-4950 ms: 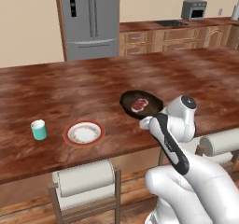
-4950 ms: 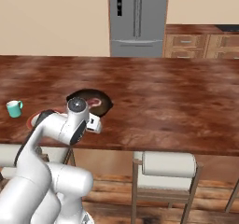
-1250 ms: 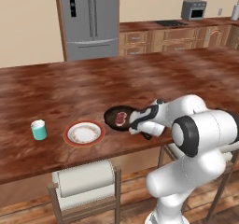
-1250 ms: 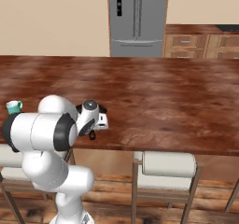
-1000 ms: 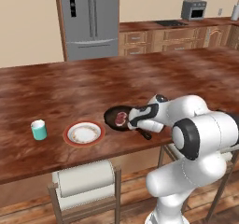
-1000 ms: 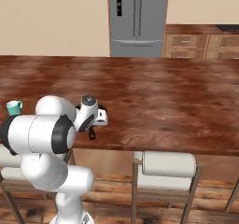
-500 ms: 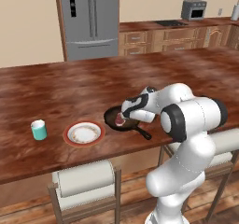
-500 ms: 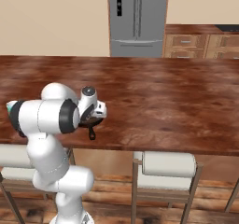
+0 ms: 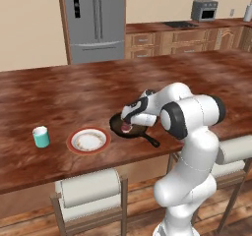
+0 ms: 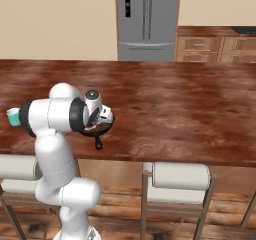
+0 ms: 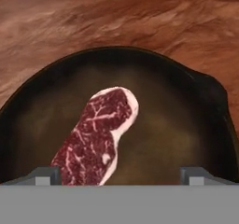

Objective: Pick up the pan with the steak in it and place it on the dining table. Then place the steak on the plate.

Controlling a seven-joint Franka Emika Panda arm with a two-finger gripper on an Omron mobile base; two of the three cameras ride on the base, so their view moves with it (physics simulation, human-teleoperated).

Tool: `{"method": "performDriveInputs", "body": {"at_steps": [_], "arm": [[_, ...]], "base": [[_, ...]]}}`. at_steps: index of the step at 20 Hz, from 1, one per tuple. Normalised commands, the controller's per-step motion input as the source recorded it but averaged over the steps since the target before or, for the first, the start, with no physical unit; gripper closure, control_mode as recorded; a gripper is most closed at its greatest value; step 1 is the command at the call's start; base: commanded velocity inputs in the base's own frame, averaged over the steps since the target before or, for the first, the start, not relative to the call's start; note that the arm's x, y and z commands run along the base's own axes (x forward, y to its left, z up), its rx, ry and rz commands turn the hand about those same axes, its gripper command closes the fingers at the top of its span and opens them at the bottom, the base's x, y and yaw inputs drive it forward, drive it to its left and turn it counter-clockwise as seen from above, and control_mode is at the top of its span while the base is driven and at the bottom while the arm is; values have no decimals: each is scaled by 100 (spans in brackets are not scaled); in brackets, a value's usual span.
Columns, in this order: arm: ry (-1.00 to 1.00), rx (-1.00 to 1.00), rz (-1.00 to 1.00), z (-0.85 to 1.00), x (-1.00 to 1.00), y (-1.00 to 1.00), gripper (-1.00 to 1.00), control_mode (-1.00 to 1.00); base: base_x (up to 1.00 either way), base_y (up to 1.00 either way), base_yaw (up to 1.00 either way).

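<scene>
— Biggest first? Long dining table (image 9: 74,90), glossy red-brown wood, with two cushioned stools (image 9: 91,188) tucked under the near edge.

— And on top? Three containers: one black pan (image 9: 135,131) near the front edge, handle toward the robot; one white plate (image 9: 89,140) with a red-orange rim, just left of the pan and apart from it; one teal cup (image 9: 41,136) further left.

— Anything inside them? One steak (image 11: 98,136) lying flat in the pan, reddish with pale marbling, left of centre in the hand view. Nothing seen on the plate. Cup's contents: cannot tell.

— The claw? Gripper (image 9: 129,122) poised low over the pan, just above the steak, jaws spread wide, one tip on each side, gripping nothing.
</scene>
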Motion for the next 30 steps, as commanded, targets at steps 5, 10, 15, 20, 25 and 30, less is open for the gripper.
{"method": "performDriveInputs", "body": {"at_steps": [5, 10, 15, 20, 25, 30], "arm": [[0, -1, -11, 0, 26, 35, -100, -100], [1, -1, -10, 0, 25, 25, -100, -100], [0, 0, 0, -2, 3, 0, -100, -100], [5, 0, 0, -14, 15, 0, -100, -100], [8, 0, 0, -12, 21, -14, -100, -100], [2, 0, 0, -2, 7, -7, -100, -100]], "base": [[0, 0, 0], [0, 0, 0], [0, 0, 0], [0, 0, 0], [0, 0, 0], [0, 0, 0]]}}
